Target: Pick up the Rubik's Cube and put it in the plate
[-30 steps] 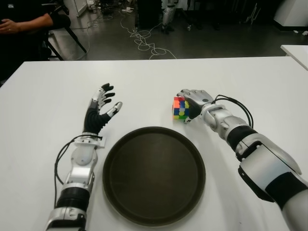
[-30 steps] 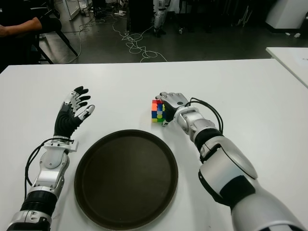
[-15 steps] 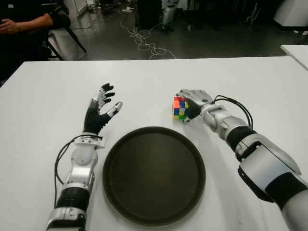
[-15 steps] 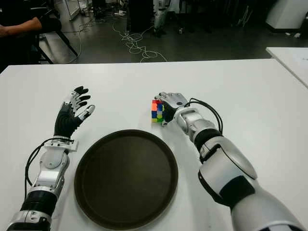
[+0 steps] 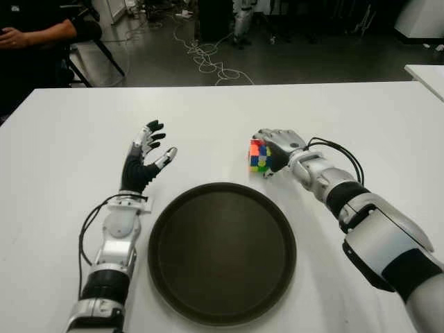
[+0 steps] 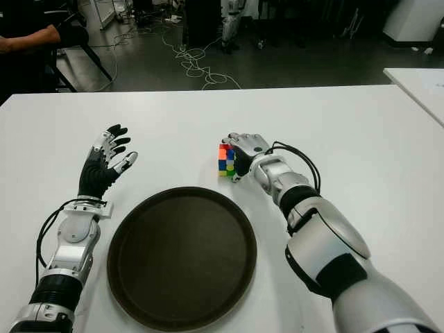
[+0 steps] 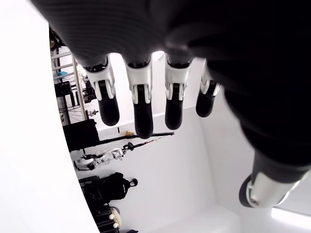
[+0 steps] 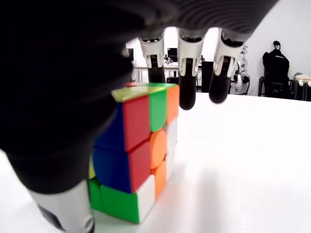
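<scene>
The right hand point(image 5: 277, 147) stayed cupped against the Rubik's Cube point(image 5: 259, 155), fingers not yet clamped; the cube had not left the surface point(image 5: 208, 118) beyond the plate point(image 5: 222, 251). The left hand point(image 5: 144, 161) hovered spread.

Head stereo pair looking down on one shared table point(image 5: 62, 152) (wrist views close-up).

Silver arms, black cables, black-white left hand point(image 5: 142, 161)
</scene>
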Controlling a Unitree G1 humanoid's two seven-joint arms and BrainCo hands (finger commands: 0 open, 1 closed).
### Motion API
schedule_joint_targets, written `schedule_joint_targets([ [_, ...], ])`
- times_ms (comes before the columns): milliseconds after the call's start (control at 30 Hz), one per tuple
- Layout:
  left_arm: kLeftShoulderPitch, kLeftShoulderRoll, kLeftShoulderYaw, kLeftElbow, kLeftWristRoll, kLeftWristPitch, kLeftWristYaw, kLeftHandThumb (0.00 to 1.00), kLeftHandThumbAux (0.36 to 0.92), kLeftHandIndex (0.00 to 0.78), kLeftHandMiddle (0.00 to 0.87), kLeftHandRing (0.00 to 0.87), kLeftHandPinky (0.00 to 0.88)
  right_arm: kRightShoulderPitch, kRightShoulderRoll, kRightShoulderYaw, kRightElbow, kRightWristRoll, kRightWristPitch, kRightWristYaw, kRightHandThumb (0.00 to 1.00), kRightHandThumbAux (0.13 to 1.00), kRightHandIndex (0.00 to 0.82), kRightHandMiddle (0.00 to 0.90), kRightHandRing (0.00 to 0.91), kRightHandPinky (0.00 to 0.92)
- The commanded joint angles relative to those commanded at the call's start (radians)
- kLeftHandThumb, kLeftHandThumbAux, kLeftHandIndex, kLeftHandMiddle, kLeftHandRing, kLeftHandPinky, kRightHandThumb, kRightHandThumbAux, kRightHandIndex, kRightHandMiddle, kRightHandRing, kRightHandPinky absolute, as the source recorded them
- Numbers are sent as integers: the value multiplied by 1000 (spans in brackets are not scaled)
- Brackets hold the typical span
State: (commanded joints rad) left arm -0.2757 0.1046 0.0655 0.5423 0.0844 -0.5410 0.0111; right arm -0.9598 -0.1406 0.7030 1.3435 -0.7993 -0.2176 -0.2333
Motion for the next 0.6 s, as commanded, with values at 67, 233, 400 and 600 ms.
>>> schedule_joint_targets([
  [67, 0, 1, -1, 0, 1, -2, 1, 24, 619, 123, 173, 172, 157, -1, 1, 2, 0, -1, 1, 1, 0, 817, 99, 101, 160, 207],
  [233, 0, 2, -1, 2, 2, -3, 2, 26, 613, 121, 174, 171, 158, -1, 2, 6, 0, -4, 2, -3, 0, 820, 100, 96, 157, 206],
  [400, -2, 4, -1, 9, 1, -13, -1, 25, 619, 119, 169, 168, 157, 1, 5, 7, 1, -4, 7, -9, 0, 806, 94, 96, 153, 201],
  [600, -2, 4, -2, 9, -5, -11, -8, 14, 617, 121, 172, 168, 152, 1, 9, 6, 1, -1, 12, -7, 0, 805, 99, 103, 158, 202],
])
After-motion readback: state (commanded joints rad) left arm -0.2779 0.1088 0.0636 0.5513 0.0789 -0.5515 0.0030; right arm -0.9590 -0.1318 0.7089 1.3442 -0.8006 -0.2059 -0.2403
